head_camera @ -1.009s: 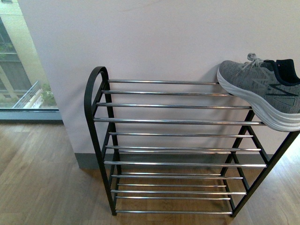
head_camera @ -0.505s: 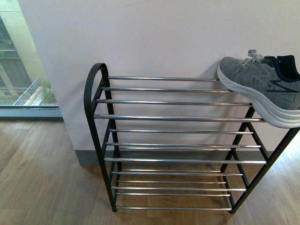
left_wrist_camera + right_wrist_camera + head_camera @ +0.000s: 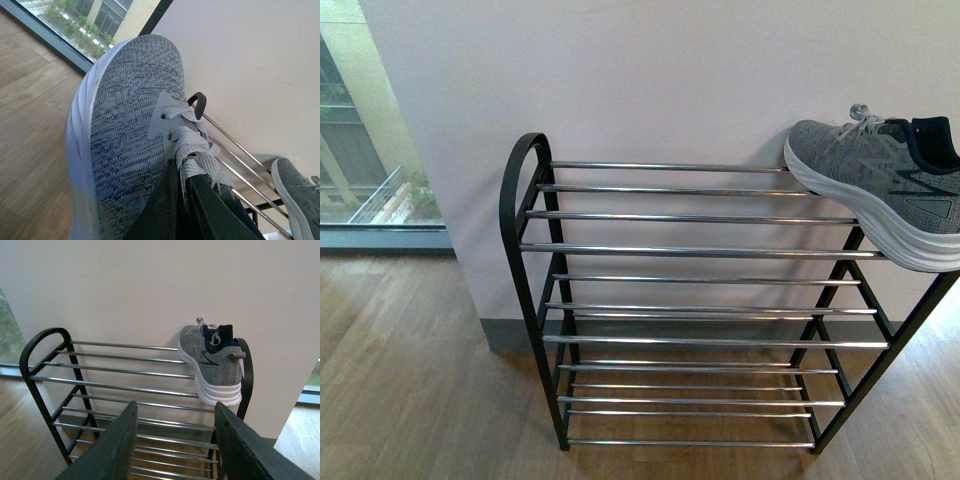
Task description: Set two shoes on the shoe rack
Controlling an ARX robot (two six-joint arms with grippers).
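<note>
Top tier of black metal-framed shoe rack with silver bars (image 3: 670, 250), right end: one grey knit lace-up sneaker with thick white sole (image 3: 880, 195). Toe toward the white wall, heel apparently hanging past the front bar. No other shoe on any tier.

Second grey knit sneaker (image 3: 125, 150): off the rack, up in the air, clamped in left jaws at the tongue and laces. Toe pointing away from the wrist, wooden floor (image 3: 30, 100) below. Out of sight in front view.

Right jaws: spread wide, holding nothing, facing the rack.

Risks, as judged:
- Grip on soft tongue and laces only. Likely to swing or slip free on a fast move, then drop to the floor.
- Open gaps between bars. With the sole set on one bar alone, likely to tip through or roll off the front.
- Lowering too near the placed sneaker: a nudge on that overhanging heel, enough to knock it off.
- Safer: aim for mid-tier, sole flat across several bars, release only once seated.
</note>
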